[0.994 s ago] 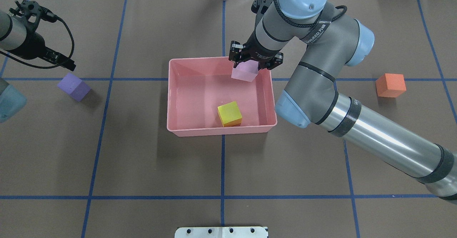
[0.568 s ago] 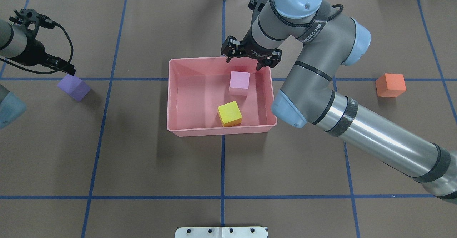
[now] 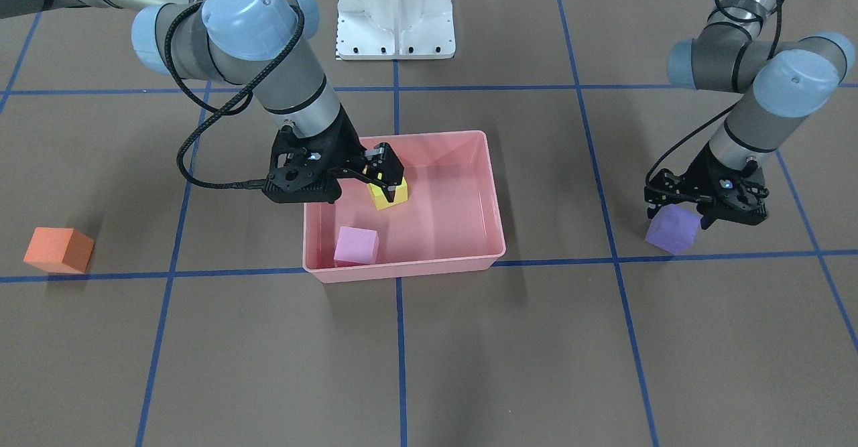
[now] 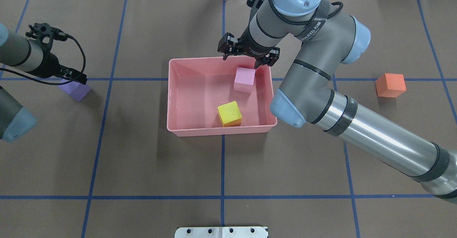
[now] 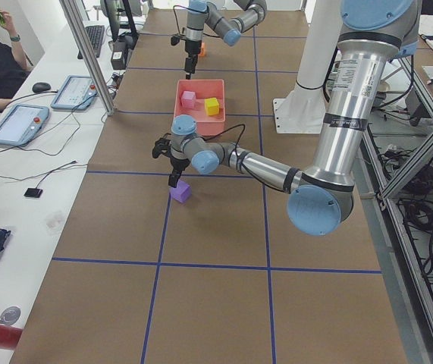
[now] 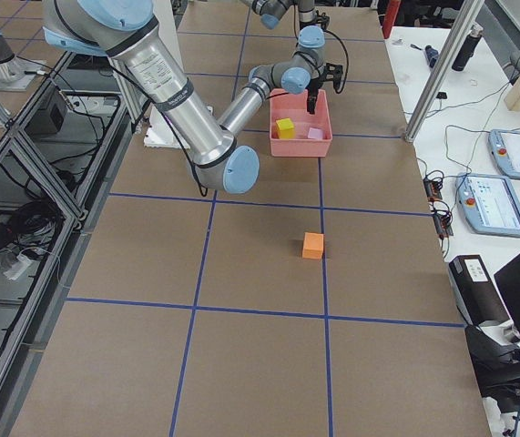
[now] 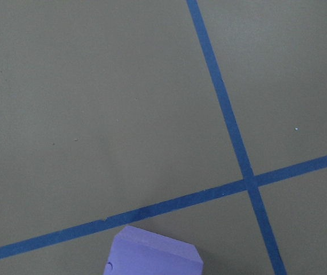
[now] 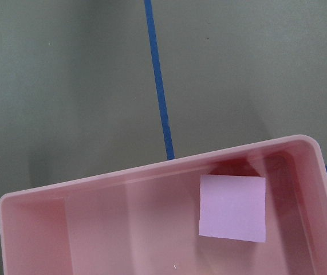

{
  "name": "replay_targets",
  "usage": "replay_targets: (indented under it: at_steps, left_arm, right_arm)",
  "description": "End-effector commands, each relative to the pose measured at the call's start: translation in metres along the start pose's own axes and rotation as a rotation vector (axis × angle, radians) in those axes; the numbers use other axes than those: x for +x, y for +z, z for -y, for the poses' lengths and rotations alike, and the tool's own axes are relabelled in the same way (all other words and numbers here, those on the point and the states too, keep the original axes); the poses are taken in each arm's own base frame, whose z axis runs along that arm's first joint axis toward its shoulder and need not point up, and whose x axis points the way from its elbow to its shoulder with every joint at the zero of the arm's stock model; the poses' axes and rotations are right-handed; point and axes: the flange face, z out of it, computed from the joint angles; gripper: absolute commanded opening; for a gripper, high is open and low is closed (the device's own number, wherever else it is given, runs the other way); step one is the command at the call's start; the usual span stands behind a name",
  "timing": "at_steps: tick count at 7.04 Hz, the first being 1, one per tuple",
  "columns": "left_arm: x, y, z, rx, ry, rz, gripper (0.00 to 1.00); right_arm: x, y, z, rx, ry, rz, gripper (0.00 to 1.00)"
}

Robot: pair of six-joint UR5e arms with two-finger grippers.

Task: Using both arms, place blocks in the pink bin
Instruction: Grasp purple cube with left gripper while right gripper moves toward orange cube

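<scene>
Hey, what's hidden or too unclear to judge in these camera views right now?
Overhead view: the left gripper covers part of the purple block, so contact is unclear.
Front-facing view: the right gripper hides part of the yellow block.
Left wrist view: the bottom edge cuts off the purple block.
Right wrist view: the bottom edge cuts off the pink bin.

The desk (image 4: 142, 159) wears a brown cover crossed by blue tape lines (image 4: 222, 166). A white pedestal (image 3: 395, 11) stands at its robot-side edge. Along the opposite side runs a white bench (image 5: 19, 189) with two tablets (image 5: 19, 123), a keyboard (image 5: 95, 38) and a mouse (image 5: 42, 87); metal posts (image 5: 87, 53) rise beside it. Cables (image 6: 23, 218) lie on the grey floor (image 6: 5, 337)
</scene>
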Motion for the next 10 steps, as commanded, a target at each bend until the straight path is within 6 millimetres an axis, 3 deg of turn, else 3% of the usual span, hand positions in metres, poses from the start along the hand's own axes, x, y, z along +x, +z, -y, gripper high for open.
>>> replay_targets:
  at_steps: [1,3,4,5,6,7,8,10]
  left_arm:
    - [-0.019,0.016,-0.014,-0.008,0.036,0.043,1.00]
    - [-0.033,0.040,-0.016,0.000,0.034,0.040,1.00]
    - [-0.033,0.043,-0.015,-0.004,0.030,0.041,1.00]
    - [-0.027,0.046,-0.017,-0.009,0.034,0.036,1.00]
    - [-0.023,0.048,-0.018,-0.013,0.014,0.033,0.79]
    - [-0.015,0.046,-0.016,-0.003,-0.010,0.030,0.08]
    - [-0.011,0.041,-0.014,0.005,-0.024,0.024,0.00]
    - [-0.005,0.025,-0.011,-0.014,-0.019,-0.036,0.00]
  right_arm:
    - [0.000,-0.009,0.003,0.010,-0.003,0.010,1.00]
    - [0.010,-0.026,0.017,0.025,0.008,0.017,1.00]
    - [0.023,-0.036,0.029,0.010,0.023,0.023,1.00]
    - [0.049,-0.052,0.044,0.003,0.028,0.027,1.00]
    - [0.076,-0.069,0.060,0.015,0.017,0.023,1.00]
    - [0.114,-0.084,0.084,0.011,0.012,0.009,1.00]
    - [0.170,-0.096,0.106,0.006,-0.033,-0.019,1.00]
    - [0.277,-0.116,0.136,0.003,-0.151,-0.077,1.00]
